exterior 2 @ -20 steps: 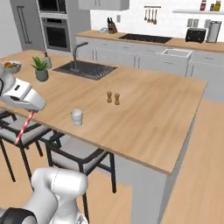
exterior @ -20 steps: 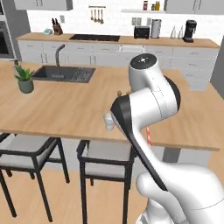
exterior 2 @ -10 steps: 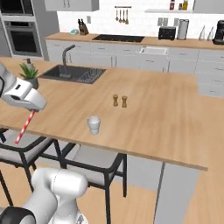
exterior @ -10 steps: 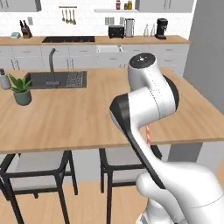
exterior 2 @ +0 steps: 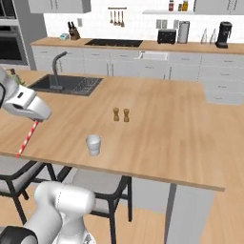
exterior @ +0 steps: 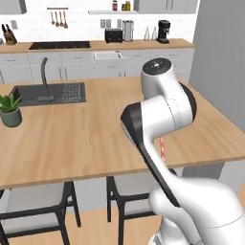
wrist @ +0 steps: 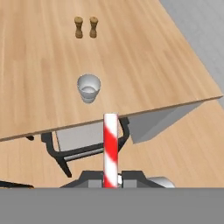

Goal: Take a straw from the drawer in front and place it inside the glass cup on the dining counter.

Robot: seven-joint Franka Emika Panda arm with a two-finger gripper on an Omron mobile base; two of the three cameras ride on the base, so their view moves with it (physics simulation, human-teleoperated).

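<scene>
Home kitchen, rendered. Big wood island desk (exterior 2: 157, 119) with inset sink (exterior 2: 66, 85) and faucet (exterior 2: 56, 66), dark stools (exterior: 33, 206) tucked under its near edge. Back wall: grey cabinets (exterior 2: 157, 69), wood worktop with black hob (exterior 2: 113, 43), toaster (exterior 2: 166, 36), coffee maker (exterior 2: 223, 34), knife block (exterior 2: 74, 32), utensils hanging on white tile (exterior 2: 116, 16). Built-in oven (exterior 2: 9, 45) at left. Shakers (exterior 2: 121, 115) and a cup (exterior 2: 93, 144) on the island, potted plant (exterior: 9, 109) beside the sink.

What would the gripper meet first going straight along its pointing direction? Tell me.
Judging from the hand view, the gripper, shut on the straw, points past the dining counter edge toward the glass cup; depth is unclear.
</scene>
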